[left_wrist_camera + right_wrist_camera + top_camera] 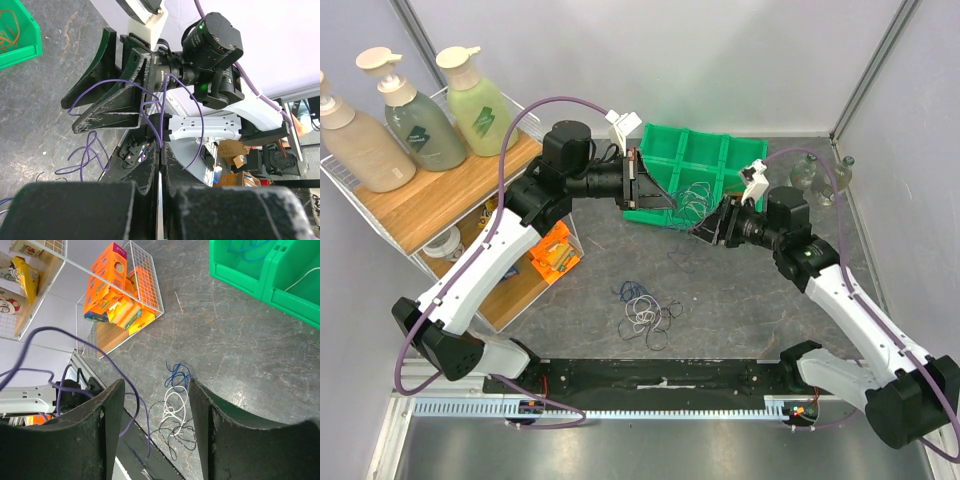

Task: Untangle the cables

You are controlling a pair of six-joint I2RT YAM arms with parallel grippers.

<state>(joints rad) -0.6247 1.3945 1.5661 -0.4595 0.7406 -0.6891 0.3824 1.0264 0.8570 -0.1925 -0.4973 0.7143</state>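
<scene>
A thin purple cable [687, 196] hangs in the air between my two grippers, in front of the green tray [705, 152]. My left gripper [660, 197] is shut on this cable [160, 136], which runs up out of the pinched jaws. It loops over the fingers [111, 95] of my right gripper [703, 231], which stands open. In the right wrist view the purple cable [149, 440] drapes past the left finger and dangles in the gap. A tangle of blue, white and black cables [645, 310] lies on the table below [175, 407]. Blue and white cables lie in tray compartments [250, 250], and an orange one [9, 30].
A wooden shelf with three pump bottles [415, 120] stands at the back left. Under it, a wire basket holds orange boxes [553, 252]. Glass pieces [812, 175] sit at the back right. A black rail [660, 375] runs along the near edge.
</scene>
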